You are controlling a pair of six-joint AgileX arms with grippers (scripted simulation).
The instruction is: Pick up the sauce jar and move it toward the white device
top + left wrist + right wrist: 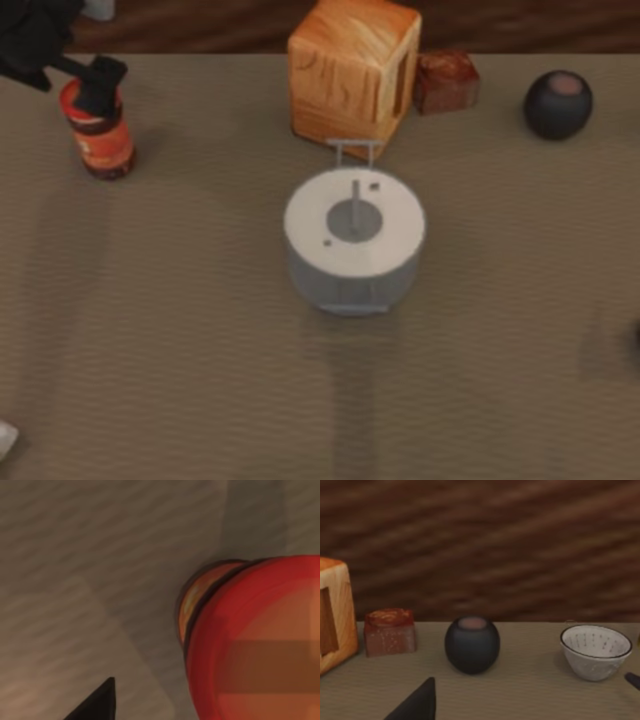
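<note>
One arm works: left gripper (pixel 97 80) over the sauce jar (pixel 103 135), upper left; grip state unclear. White device (pixel 354 238) centre.

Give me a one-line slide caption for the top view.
Left gripper over the red-lidded sauce jar at the table's far left; white round device at centre.

The left end effector (pixel 97 82) partly hides the sauce jar's (pixel 104 140) lid in the top view.

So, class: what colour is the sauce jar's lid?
Red-orange, clearest in the left wrist view: sauce jar.
</note>
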